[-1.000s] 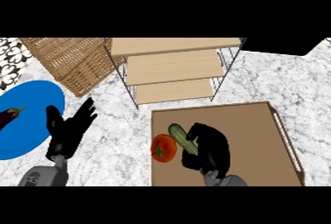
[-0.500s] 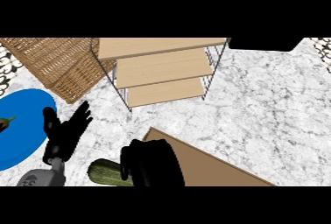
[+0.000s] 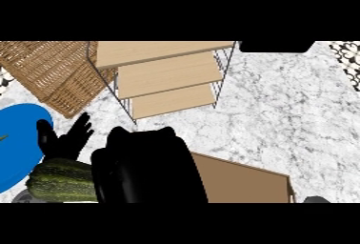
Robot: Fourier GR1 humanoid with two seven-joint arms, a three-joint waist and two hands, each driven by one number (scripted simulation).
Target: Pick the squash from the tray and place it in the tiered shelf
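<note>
My right hand fills the lower middle of the head view, its fingers curled round the dark green squash, which sticks out to its left. The hand is lifted off the wooden tray, whose corner shows at the lower right. The tiered wooden shelf stands at the upper middle, just beyond the hand. My left hand rests open with fingers up at the left, right behind the squash.
A wicker basket sits at the upper left beside the shelf. A blue plate lies at the left edge. A black object shows at the top right. Marble counter spreads to the right.
My right hand with the squash has risen closer to the view and now looks much larger. The view has shifted, so the tray's right corner has come into view at the lower right. The left hand stays put.
</note>
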